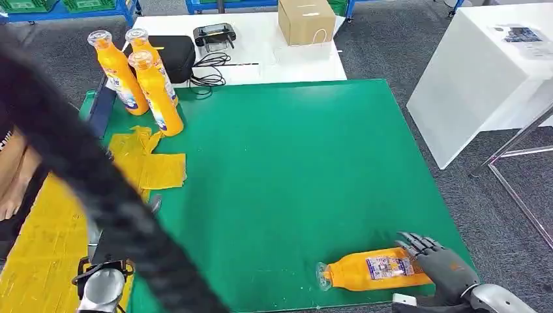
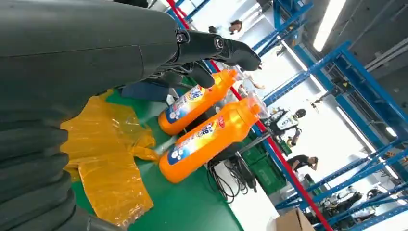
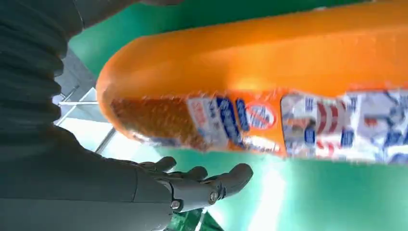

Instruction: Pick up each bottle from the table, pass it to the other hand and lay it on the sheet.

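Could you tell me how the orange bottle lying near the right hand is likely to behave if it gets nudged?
The lying bottle looks round-bodied and rests on its side on the flat green sheet, so a nudge would probably roll it. Its glossy skin in the right wrist view suggests a slippery grip. The right hand, fingers apart beside its base, may check rolling that way.

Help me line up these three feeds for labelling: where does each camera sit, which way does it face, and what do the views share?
Head view: high on the body, looking down at the green sheet; right hand beside the lying bottle.
Left wrist view: behind the left hand, facing the standing bottles and yellow wrappers.
Right wrist view: behind the right hand, close on the lying bottle.
Shared: head and left wrist views both show the standing bottles; head and right wrist views both show the lying bottle.
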Robot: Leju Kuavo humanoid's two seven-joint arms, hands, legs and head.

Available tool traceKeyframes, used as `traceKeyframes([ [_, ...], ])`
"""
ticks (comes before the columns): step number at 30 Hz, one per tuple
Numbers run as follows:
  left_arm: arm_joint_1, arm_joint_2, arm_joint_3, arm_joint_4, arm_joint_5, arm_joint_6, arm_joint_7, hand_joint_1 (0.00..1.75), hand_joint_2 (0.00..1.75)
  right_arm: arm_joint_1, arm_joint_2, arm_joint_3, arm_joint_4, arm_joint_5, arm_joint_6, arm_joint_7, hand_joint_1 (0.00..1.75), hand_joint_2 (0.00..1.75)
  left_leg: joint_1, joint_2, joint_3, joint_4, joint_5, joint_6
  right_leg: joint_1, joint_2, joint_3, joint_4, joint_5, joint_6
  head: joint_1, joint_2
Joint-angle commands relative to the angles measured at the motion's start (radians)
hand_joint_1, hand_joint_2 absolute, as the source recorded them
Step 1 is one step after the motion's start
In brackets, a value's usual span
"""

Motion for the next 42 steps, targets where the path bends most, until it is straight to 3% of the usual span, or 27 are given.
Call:
traceKeyframes([
  [1, -0.04, -0.01, -0.056, 0.054, -0.01, 0.0, 0.01, 0.0, 1.75, -0.221, 0.109, 0.206, 0.238, 0.076, 0.005, -0.019, 0.0, 1.75, 0.002, 0.001, 0.003, -0.001, 0.0, -0.001, 0.002, 0.0, 0.004, -0.003, 0.001, -0.001, 0.0, 0.0],
  [8, -0.035, -0.011, -0.067, 0.048, -0.011, 0.007, 0.019, 0.0, 1.75, -0.294, 0.161, 0.253, 0.326, 0.148, -0.024, 0.017, 0.09, 1.75, 0.005, 0.003, 0.008, -0.002, -0.001, -0.001, 0.005, 0.001, 0.009, -0.006, 0.0, -0.002, 0.0, 0.0],
  [19, -0.034, -0.012, -0.067, 0.047, -0.011, 0.008, 0.019, 0.0, 1.75, -0.3, 0.168, 0.256, 0.326, 0.16, -0.024, 0.027, 0.1, 1.75, 0.003, 0.004, 0.008, -0.001, -0.001, -0.001, 0.004, 0.005, 0.006, -0.003, 0.001, -0.001, 0.0, 0.0],
  [23, -0.032, -0.016, -0.067, 0.041, -0.011, 0.01, 0.021, 0.0, 1.75, -0.319, 0.192, 0.262, 0.345, 0.195, -0.021, 0.048, 0.7, 1.75, 0.004, 0.006, 0.009, -0.001, -0.001, -0.002, 0.005, 0.006, 0.008, -0.004, 0.003, -0.001, 0.0, 0.0],
  [24, -0.032, -0.017, -0.067, 0.041, -0.01, 0.01, 0.022, 0.0, 1.75, -0.323, 0.2, 0.263, 0.348, 0.199, -0.023, 0.046, 0.93, 1.75, 0.003, 0.007, 0.009, -0.001, -0.001, -0.001, 0.005, 0.007, 0.007, -0.003, 0.004, -0.001, 0.0, 0.0],
  [25, -0.031, -0.018, -0.066, 0.04, -0.01, 0.01, 0.024, 0.0, 1.75, -0.325, 0.208, 0.261, 0.347, 0.206, -0.033, 0.042, 1.29, 1.75, 0.003, 0.008, 0.009, -0.001, -0.001, -0.001, 0.004, 0.007, 0.007, -0.003, 0.004, -0.002, 0.0, 0.0],
  [29, -0.012, -0.023, -0.059, 0.014, -0.014, 0.007, 0.032, 0.0, 1.75, -0.334, 0.276, 0.229, 0.32, 0.238, -0.081, 0.036, 1.75, 1.75, 0.003, 0.007, 0.009, -0.001, 0.001, -0.001, 0.005, 0.007, 0.007, -0.003, 0.005, -0.002, 0.0, 0.0],
  [33, 0.015, -0.027, -0.054, -0.024, -0.025, -0.004, 0.045, 0.0, 1.75, -0.364, 0.383, 0.194, 0.292, 0.274, -0.115, 0.033, 1.75, 1.75, 0.004, 0.011, 0.008, -0.001, 0.001, -0.001, 0.005, 0.01, 0.006, -0.004, 0.006, -0.002, 0.0, 0.0],
  [42, 0.026, -0.029, -0.051, -0.036, -0.031, -0.011, 0.052, 0.0, 1.75, -0.386, 0.439, 0.169, 0.293, 0.287, -0.117, 0.037, 1.75, 1.75, 0.003, 0.009, 0.006, 0.0, 0.001, -0.001, 0.005, 0.009, 0.004, -0.002, 0.004, -0.001, 0.0, 0.0],
])
